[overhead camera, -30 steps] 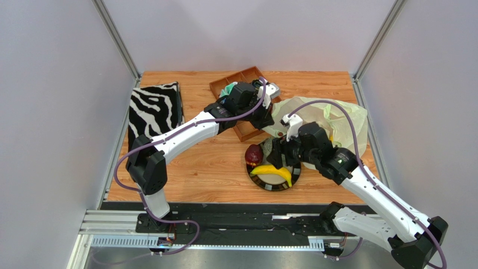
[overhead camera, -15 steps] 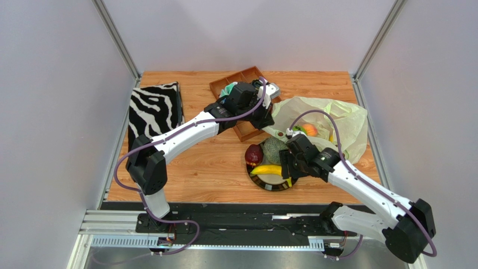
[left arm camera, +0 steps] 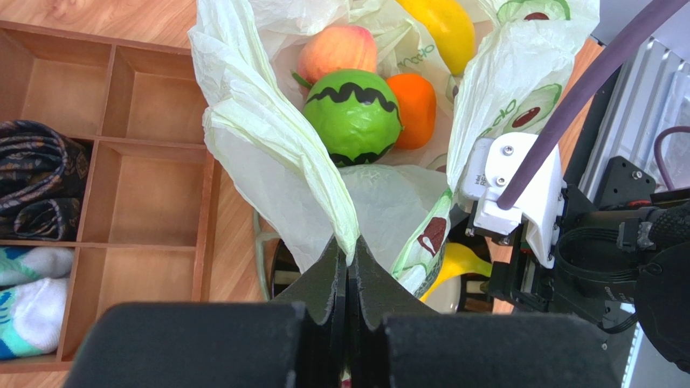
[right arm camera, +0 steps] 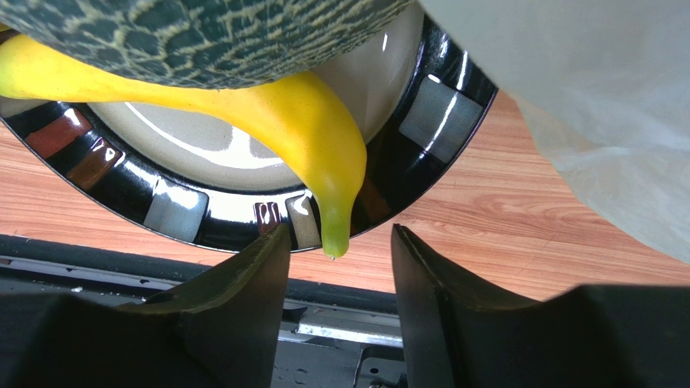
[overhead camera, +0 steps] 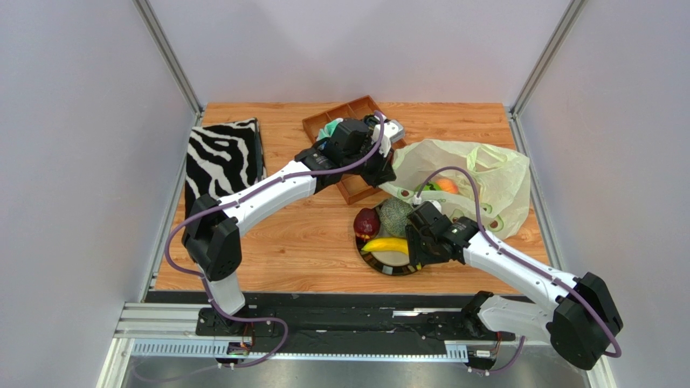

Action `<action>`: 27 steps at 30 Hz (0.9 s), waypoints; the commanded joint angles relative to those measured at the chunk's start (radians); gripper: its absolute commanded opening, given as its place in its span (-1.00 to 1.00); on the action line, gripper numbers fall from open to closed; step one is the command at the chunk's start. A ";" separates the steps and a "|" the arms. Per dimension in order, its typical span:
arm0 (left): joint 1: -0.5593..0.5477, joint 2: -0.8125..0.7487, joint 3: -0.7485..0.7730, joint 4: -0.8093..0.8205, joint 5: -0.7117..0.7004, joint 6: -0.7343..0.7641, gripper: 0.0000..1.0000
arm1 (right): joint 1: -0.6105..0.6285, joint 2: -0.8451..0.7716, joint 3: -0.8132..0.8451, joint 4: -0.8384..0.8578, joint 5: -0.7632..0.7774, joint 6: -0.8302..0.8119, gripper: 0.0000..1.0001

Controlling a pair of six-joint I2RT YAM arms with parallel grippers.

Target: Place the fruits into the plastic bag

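On the wooden table (overhead camera: 283, 234), entries as follows. Left gripper (left arm camera: 348, 255): jaws pressed together, pinching a fold of the plastic bag (left arm camera: 259, 137) at its rim, with the mouth gaping beyond my fingers. Inside the bag: striped green ball (left arm camera: 352, 117); peach (left arm camera: 336, 50) behind it; orange (left arm camera: 415, 109) touching the ball's side; yellow oblong fruit (left arm camera: 437, 24) at the far edge. Right gripper (right arm camera: 340, 242): jaws spread, low at the near rim of the plate (right arm camera: 186, 214), one finger on each side of the banana (right arm camera: 300, 121) tip, neither touching it. In the way: the netted melon (right arm camera: 194, 36) lies over the banana's far part, and loose bag plastic hangs by the plate's right edge. Dark red apple (overhead camera: 367, 221): on the plate's left, beside the melon; contact between them I cannot tell from above. Wooden tray (left arm camera: 121, 162): just beside the bag, cloth rolls (left arm camera: 36, 190) in its compartments. Zebra-striped box (overhead camera: 223, 158): at the table's left edge, well apart.
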 commanded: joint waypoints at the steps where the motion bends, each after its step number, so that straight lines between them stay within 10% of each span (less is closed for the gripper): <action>1: 0.004 0.005 0.043 -0.002 0.020 -0.013 -1.00 | 0.023 0.009 -0.008 0.049 0.045 0.030 0.02; 27: 0.004 0.002 0.045 -0.002 0.025 -0.017 -1.00 | 0.101 0.121 -0.016 0.070 0.132 0.069 -0.33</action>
